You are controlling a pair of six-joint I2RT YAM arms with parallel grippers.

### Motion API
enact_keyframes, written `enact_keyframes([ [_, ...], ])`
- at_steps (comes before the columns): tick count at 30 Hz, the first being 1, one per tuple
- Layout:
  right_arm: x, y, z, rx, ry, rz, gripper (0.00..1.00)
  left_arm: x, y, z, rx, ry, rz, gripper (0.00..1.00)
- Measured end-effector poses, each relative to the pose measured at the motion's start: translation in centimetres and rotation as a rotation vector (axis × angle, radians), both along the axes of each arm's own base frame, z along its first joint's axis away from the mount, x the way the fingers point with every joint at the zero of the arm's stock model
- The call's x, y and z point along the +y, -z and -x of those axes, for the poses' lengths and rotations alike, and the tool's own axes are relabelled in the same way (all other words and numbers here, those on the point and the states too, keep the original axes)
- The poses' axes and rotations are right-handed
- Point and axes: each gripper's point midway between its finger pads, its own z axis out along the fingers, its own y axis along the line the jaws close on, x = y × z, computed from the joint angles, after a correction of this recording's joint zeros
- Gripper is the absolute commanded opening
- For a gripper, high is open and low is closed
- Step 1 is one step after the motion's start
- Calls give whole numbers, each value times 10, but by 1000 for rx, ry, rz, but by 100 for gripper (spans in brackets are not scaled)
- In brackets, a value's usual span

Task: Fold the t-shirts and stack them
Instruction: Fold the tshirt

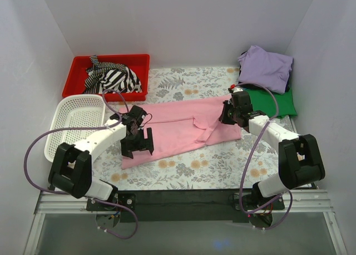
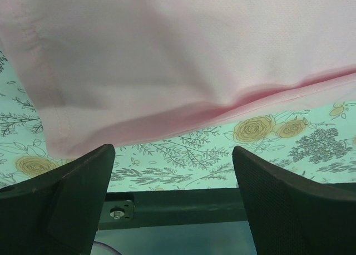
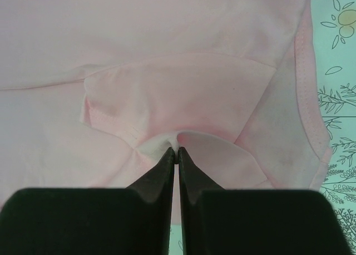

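Pinching the pink t-shirt [image 1: 178, 130] at its right end
Right gripper [image 3: 177, 150] was closed on a fold; left gripper [image 1: 138, 149] hung wide open and empty by the left hem, the shirt's length running between them.

Left tool [image 1: 138, 149] spread wide; right tool [image 1: 226, 118] pinched closed.
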Motion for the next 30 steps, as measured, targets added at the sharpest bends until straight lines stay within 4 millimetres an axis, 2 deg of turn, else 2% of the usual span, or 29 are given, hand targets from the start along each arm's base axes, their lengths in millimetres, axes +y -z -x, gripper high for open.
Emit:
enact_keyframes([
  [4,1,0,1,4,-7,-7,12,-10,-4,-5,29,-76,25,85],
  [8,2,0,1,5,-12,-15,12,-26,-11,-17,-4,-242,104,87],
  [12,3,-1,1,8,-26,-26,12,-33,-24,-27,-64,-411,168,89],
  [14,5,-1,2,10,-37,-33,13,-35,-24,-27,-72,-490,194,89],
  [16,6,-1,3,11,-50,-38,13,-34,-18,-23,-69,-548,189,89],
  [21,8,-3,4,8,-81,-47,13,-27,8,8,-9,-632,132,89],
  [25,11,-7,4,2,-108,-61,13,-22,9,20,-26,-637,106,89],
  [30,17,-11,8,5,-139,-95,13,-15,8,18,-76,-648,69,86],
])
